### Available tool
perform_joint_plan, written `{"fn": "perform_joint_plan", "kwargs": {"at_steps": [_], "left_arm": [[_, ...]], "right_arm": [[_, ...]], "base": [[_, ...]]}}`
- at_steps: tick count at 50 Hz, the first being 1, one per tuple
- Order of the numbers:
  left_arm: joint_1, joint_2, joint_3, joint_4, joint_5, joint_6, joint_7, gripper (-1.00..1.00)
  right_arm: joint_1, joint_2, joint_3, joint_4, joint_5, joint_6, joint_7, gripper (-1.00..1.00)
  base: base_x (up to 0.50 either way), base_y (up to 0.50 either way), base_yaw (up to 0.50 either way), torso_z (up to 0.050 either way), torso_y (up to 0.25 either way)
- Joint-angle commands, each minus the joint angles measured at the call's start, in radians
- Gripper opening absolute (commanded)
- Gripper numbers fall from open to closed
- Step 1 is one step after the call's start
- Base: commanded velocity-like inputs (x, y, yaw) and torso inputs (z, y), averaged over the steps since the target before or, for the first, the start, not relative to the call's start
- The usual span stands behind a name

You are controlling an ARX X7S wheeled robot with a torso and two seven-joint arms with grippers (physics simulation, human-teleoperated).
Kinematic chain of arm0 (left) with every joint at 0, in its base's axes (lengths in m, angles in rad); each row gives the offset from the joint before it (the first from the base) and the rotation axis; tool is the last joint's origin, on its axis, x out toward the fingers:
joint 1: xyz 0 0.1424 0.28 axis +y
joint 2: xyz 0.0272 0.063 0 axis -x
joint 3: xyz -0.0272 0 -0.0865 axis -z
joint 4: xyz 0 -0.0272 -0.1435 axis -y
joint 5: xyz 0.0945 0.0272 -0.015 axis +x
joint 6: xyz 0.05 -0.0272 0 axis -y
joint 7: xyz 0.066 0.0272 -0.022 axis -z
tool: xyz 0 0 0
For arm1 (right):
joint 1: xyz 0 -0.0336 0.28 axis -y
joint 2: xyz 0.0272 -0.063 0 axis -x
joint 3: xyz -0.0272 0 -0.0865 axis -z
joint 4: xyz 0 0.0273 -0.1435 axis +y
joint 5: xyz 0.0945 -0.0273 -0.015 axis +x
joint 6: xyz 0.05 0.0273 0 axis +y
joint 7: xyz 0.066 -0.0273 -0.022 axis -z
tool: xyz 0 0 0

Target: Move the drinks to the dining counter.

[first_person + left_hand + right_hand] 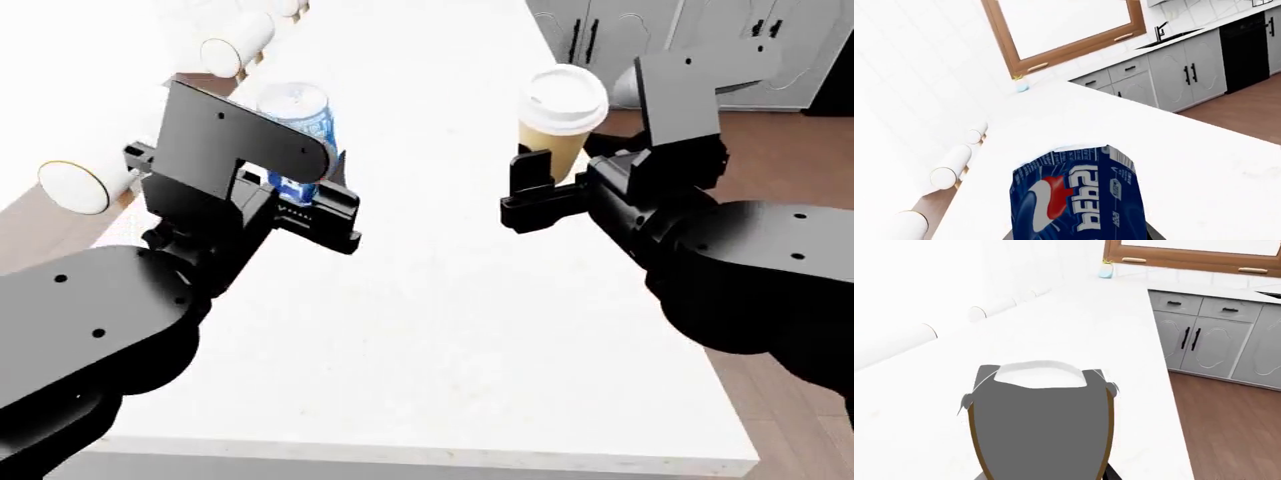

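Observation:
My left gripper [314, 195] is shut on the blue soda can [299, 135] and holds it upright over the long white dining counter [427, 330]. In the left wrist view the can [1077, 197] fills the space between the jaws. My right gripper [534, 190] is shut on the tan paper coffee cup with a white lid [561, 110], upright over the counter's right side. In the right wrist view the cup [1042, 425] fills the foreground between the jaws. I cannot tell whether either drink touches the counter.
White cylindrical stool tops [78, 188] line the counter's left edge. Grey cabinets [627, 30] with a sink and a wood-framed window [1067, 30] stand beyond the far end. Wood floor [787, 420] lies to the right. A small vase [1021, 85] sits at the counter's far end.

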Motion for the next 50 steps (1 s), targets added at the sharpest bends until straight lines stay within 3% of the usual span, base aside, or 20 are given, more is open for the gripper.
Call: {"fn": "perform_joint_plan", "kwargs": {"at_steps": [1,22,50], "left_arm": [[0.075,-0.051,0.005,0.033,0.037,0.049,-0.005,-1.0],[0.256,-0.092,-0.015,0.026,0.077,0.179,0.009,-1.0],[0.288,-0.097,-0.005,0.011,0.087,0.201,0.017,-1.0]], "right_arm": [[-0.011,-0.007,-0.01,0.007,-0.022,-0.001,-0.031,-1.0],[-0.028,-0.004,-0.01,-0.017,-0.014,-0.014,-0.041,-1.0],[-0.017,0.005,-0.005,-0.03,0.004,-0.012,-0.033,-1.0]], "base": [[0.0,0.0,0.0,0.0,0.0],[0.0,0.0,0.0,0.0,0.0],[0.0,0.0,0.0,0.0,0.0]]}}
